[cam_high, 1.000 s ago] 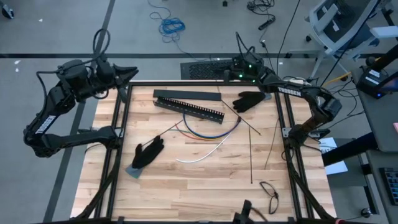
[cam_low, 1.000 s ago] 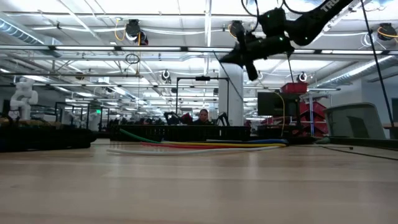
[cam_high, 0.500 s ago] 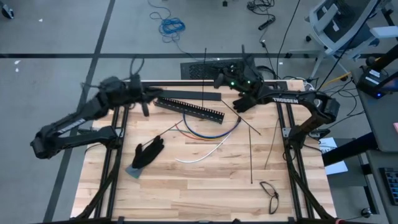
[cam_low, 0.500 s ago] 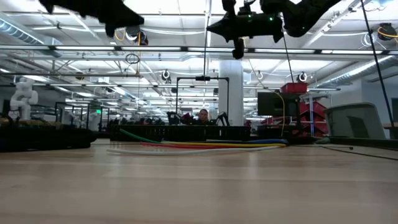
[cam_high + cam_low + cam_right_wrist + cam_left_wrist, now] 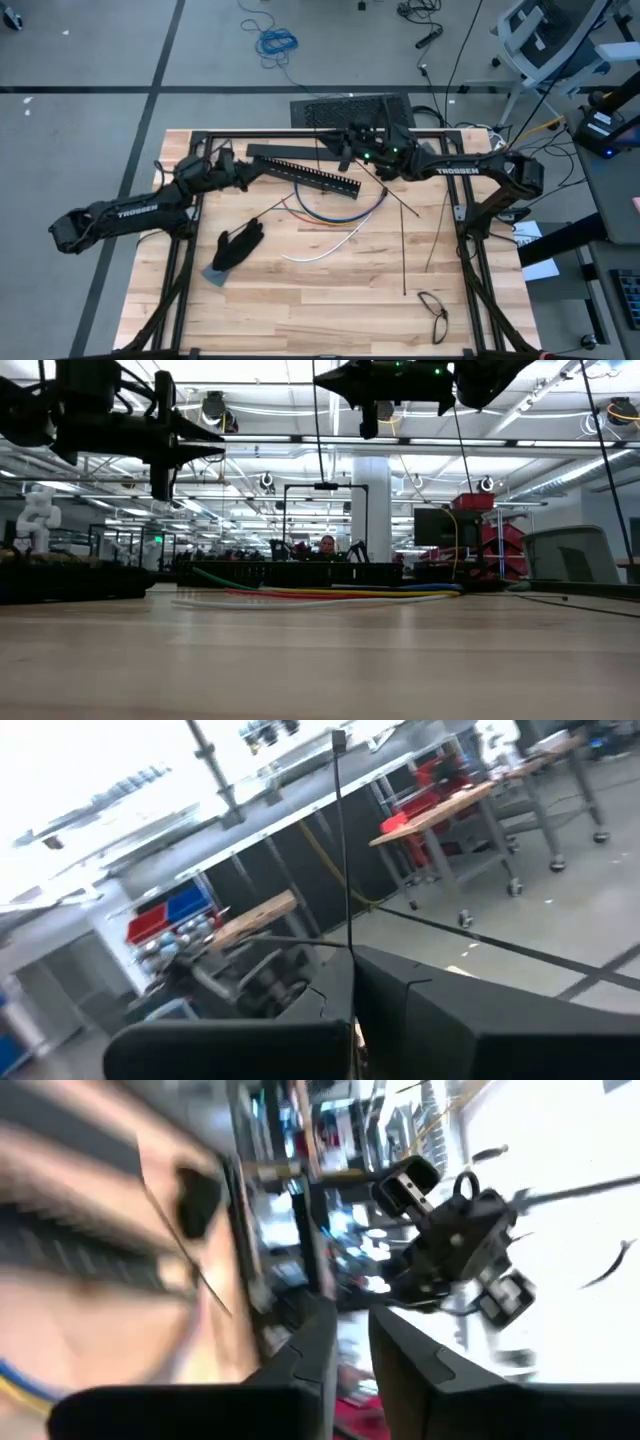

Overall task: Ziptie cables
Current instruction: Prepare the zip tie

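Holdings, largest first:

1. Tabletop [image 5: 300,310]: pale wooden planks inside a black frame.
2. My left arm [image 5: 120,212], white "TROSSEN" lettering on the forearm, reaching in over the tabletop's left edge.
3. My right arm [image 5: 470,172], the same "TROSSEN" lettering, reaching in along the far edge.
4. Slotted bar [image 5: 305,173]: long, black, lying aslant near the far edge.
5. The cables [image 5: 340,213]: thin curved wires lying flat at mid-tabletop, just in front of the slotted bar, touched by neither pair of jaws. From table height they read green, red, yellow and white [image 5: 320,592].
6. Glove [image 5: 238,246]: black, on the near left, apart from the cables.
7. Loose strips [image 5: 403,250]: thin, straight, black, lying right of the cables.
8. Spectacles [image 5: 433,305]: near right corner.
9. Left jaws: raised above the bar's left end, a narrow gap between the fingers, nothing in it.
10. Right jaws: raised above the bar's right end, closed tight on a thin black strip [image 5: 340,840] that stands upright from them.
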`<state>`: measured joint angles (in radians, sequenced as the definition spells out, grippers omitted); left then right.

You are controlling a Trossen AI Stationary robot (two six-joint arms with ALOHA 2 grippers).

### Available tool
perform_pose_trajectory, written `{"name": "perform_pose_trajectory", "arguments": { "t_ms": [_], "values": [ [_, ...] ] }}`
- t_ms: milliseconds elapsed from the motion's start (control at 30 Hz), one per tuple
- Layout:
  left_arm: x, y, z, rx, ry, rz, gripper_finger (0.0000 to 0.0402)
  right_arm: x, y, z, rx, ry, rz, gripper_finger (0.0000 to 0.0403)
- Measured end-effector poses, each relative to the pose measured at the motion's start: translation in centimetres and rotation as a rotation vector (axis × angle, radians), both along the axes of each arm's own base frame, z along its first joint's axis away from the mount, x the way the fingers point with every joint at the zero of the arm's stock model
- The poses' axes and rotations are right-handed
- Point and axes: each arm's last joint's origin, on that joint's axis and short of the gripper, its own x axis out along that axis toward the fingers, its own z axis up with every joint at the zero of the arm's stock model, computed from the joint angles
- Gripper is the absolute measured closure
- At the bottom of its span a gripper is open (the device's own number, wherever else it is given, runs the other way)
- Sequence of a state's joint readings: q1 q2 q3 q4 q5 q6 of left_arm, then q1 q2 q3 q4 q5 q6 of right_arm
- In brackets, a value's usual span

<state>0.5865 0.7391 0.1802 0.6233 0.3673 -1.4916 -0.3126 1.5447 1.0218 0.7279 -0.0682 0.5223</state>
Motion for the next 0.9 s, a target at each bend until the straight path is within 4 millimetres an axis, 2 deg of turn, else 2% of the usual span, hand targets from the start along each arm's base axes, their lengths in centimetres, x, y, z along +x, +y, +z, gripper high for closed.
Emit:
{"name": "perform_pose_trajectory", "arguments": {
  "t_ms": [233, 467, 633, 767, 900],
  "values": [
    [1.2, -1.9, -0.3, -0.169, -0.006, -0.096, 0.0288, 0.7, 2.5, 0.0, -0.109, 0.017, 0.118, 0.0403],
    [2.3, -5.6, -0.6, -0.206, 0.034, -0.194, 0.0246, 1.0, 4.3, 0.0, -0.179, 0.024, 0.177, 0.0403],
    [2.4, -7.6, -1.9, -0.222, 0.154, -0.049, 0.0226, 1.1, 4.5, 0.0, -0.199, 0.027, 0.178, 0.0403],
    [2.5, -7.1, -2.3, -0.237, 0.14, 0.199, 0.0214, 1.1, 4.5, 0.0, -0.228, 0.031, 0.162, 0.0403],
    [2.8, -6.2, -2.4, -0.221, 0.125, 0.29, 0.0199, 1.1, 4.4, 0.0, -0.311, 0.047, 0.115, 0.0403]
  ]
}}
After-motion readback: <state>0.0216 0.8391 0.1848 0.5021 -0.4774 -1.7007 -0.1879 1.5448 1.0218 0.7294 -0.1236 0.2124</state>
